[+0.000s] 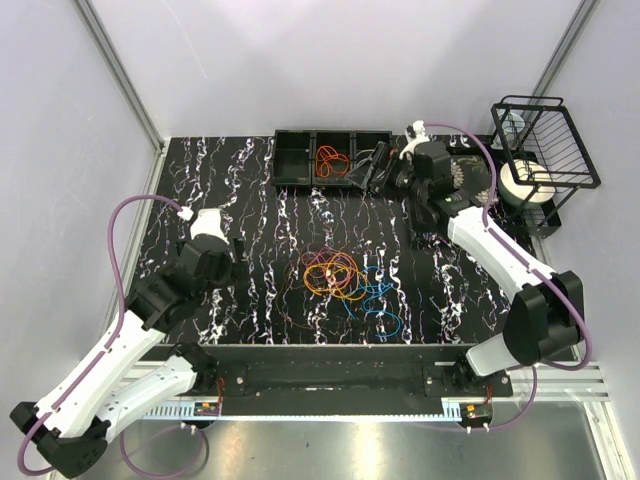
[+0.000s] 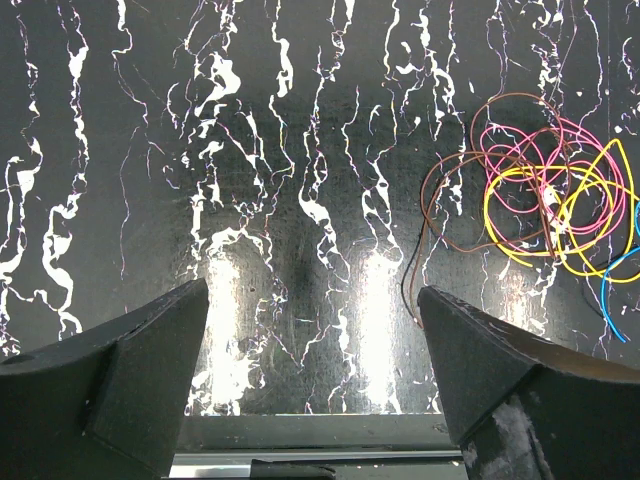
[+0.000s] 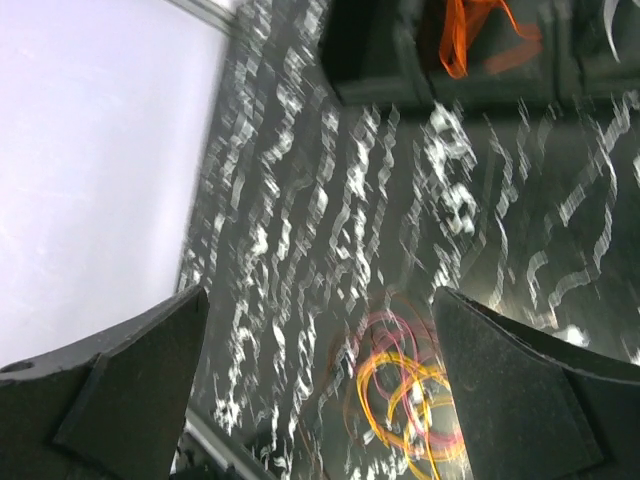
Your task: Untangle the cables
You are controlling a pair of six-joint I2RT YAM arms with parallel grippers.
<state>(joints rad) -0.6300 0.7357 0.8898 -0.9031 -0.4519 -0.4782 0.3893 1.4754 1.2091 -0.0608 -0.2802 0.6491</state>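
The black, white-veined bench (image 1: 250, 210) fills the floor of the enclosure, with the two arms bolted at its near edge. The left arm (image 1: 120, 340) reaches up along the left edge, and the right arm (image 1: 500, 255) stretches toward the far edge. A black wire rack (image 1: 545, 150) stands in the far right corner. A black tray (image 1: 293, 160) with three compartments sits at the middle of the far edge. The left gripper (image 2: 312, 300) hangs wide open over bare bench near the left edge, holding nothing. The right gripper (image 3: 320, 300) is also spread wide and empty, up by the tray's right end; its wrist view is blurred. The main tangle of cables (image 1: 340, 275) lies on the bench, centred and toward the near edge: orange, pink, yellow and brownish loops overlapping, with blue ones on its near right side. A few orange cables (image 1: 331, 160) lie in the tray's middle compartment.
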